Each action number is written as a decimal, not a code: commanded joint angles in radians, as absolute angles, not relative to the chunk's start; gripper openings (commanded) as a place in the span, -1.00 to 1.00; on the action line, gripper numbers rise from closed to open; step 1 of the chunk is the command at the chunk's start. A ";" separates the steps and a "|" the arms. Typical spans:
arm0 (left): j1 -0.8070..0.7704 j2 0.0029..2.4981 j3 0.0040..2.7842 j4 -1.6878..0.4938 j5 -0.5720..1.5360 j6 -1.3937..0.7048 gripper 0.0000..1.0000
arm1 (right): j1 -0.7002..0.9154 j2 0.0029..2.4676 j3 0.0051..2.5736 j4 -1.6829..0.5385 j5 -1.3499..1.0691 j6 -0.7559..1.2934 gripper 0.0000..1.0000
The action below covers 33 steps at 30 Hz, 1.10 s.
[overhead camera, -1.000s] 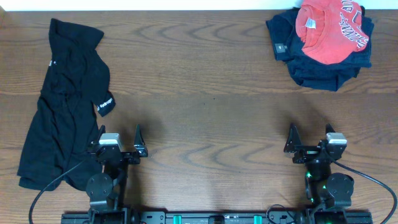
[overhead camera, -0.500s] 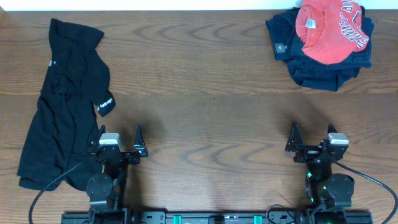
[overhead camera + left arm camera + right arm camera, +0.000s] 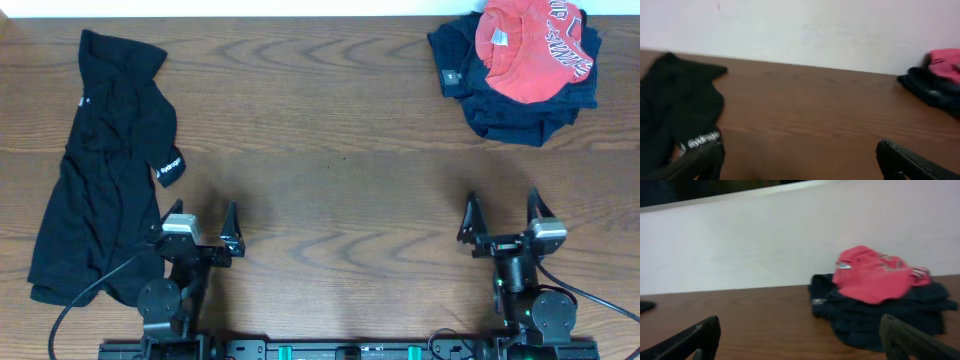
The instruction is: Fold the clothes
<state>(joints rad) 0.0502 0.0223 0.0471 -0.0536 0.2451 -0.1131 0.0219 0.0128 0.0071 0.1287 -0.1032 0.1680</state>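
The black garment (image 3: 100, 170) lies crumpled and elongated at the table's left side, with a small black tag with white lettering (image 3: 171, 167) at its right edge. It also shows in the left wrist view (image 3: 680, 115), tag (image 3: 700, 140) near the left finger. My left gripper (image 3: 203, 217) is open and empty at the front left, just right of the garment's lower part. My right gripper (image 3: 501, 213) is open and empty at the front right. Both jaws stand wide apart in the wrist views, left (image 3: 800, 162) and right (image 3: 802, 337).
A red shirt with white lettering (image 3: 530, 45) lies on a navy blue garment (image 3: 515, 100) at the back right corner; both show in the right wrist view, red (image 3: 872, 272) on navy (image 3: 880, 315). A white wall (image 3: 765, 245) runs behind the table's far edge.
The right gripper has lifted slightly and both have shifted a little to the right; the right gripper's fingers have spread wider. The garments have not moved.
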 commanded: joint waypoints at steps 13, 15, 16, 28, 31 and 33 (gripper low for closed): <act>0.046 0.665 0.699 -0.295 0.307 -0.215 0.96 | 0.031 0.528 0.451 0.065 -0.299 0.039 0.99; 0.046 0.765 0.805 -0.371 0.306 -0.211 0.96 | 0.031 0.646 0.545 0.028 -0.327 0.035 0.99; 0.046 0.811 0.852 -0.405 0.306 -0.203 0.96 | 0.031 0.704 0.591 0.007 -0.342 0.035 0.99; 0.047 1.333 1.383 -0.762 0.307 -0.123 0.96 | 0.035 1.377 1.222 -0.472 -0.524 -0.055 0.98; 0.047 1.446 1.473 -0.778 0.375 -0.125 0.96 | 0.037 1.499 1.380 -0.632 -0.523 -0.111 0.98; 0.047 1.488 1.480 -0.757 0.379 -0.124 0.96 | 0.036 1.548 1.447 -0.687 -0.520 -0.110 0.99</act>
